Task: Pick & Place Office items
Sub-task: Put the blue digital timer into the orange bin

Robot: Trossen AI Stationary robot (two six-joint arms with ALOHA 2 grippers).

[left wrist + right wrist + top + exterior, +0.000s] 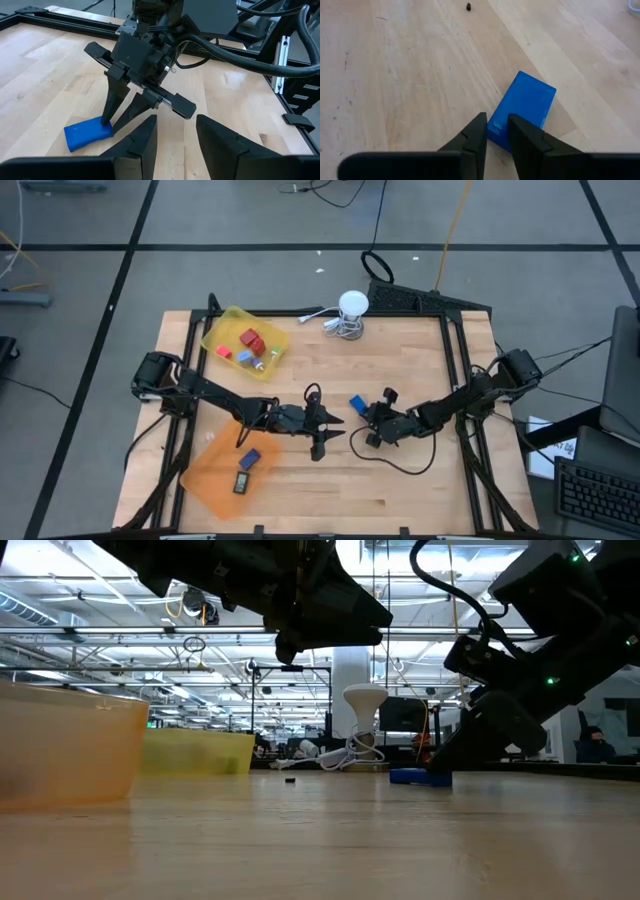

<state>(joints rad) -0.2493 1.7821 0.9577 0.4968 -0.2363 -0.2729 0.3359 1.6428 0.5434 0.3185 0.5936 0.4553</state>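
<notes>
A flat blue block (357, 403) lies on the bare wood near the table's middle. My right gripper (497, 122) points down at the block's end nearer the right edge, open by a narrow gap: one fingertip (479, 125) stands just outside the block's long edge and the other (517, 127) over its top. My left gripper (175, 135) is open, holds nothing and hovers above the table just left of the block, facing it. The yellow tray (225, 320) holds red and blue pieces (251, 340). The orange tray (205, 475) holds a blue piece (250, 458) and a dark piece (242, 483). My right gripper comes at the blue block's corner (492, 127) from above, slanting in from the table's right. Whether either fingertip touches the block I cannot tell. The block lies flat on the table (418, 777).
A tiny black piece (468, 6) lies on the wood beyond the blue block. A white round object with a coiled cable (350, 308) stands near the far edge. Black frame rails (462, 380) run along the table's sides. Bare wood lies toward the near edge.
</notes>
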